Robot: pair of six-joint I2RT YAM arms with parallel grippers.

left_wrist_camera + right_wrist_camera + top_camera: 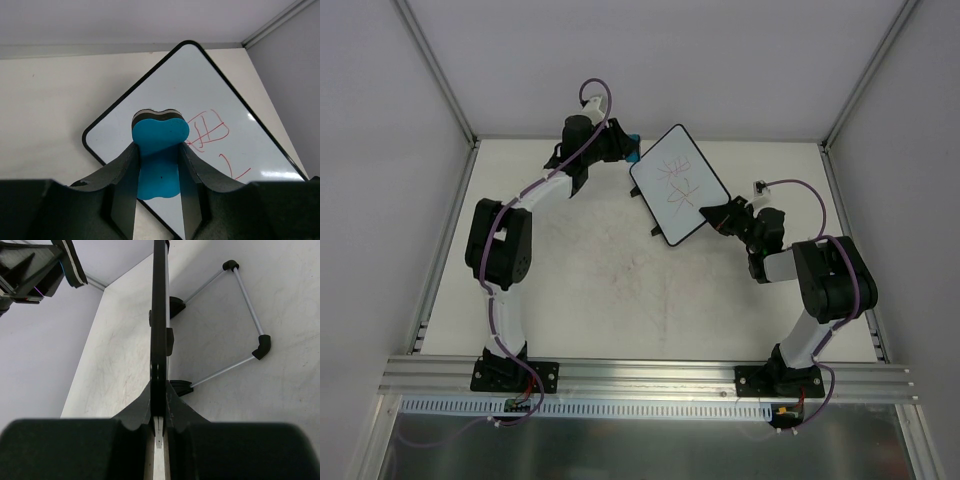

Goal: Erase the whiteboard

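The whiteboard (678, 184) is a white board with a black frame and red scribbles in its middle. It is held tilted above the table at the back centre. My right gripper (720, 214) is shut on its lower right edge; the right wrist view shows the board edge-on (159, 315) between the jaws. My left gripper (626, 150) is shut on a blue bone-shaped eraser (159, 150) at the board's upper left edge. In the left wrist view the eraser's tip lies over the white face (200, 85), just left of the red marks (210, 131).
White enclosure walls with metal corner posts (438, 72) surround the table. The board's wire stand legs (250, 300) show behind it in the right wrist view. The aluminium rail (650, 372) carrying both arm bases runs along the near edge.
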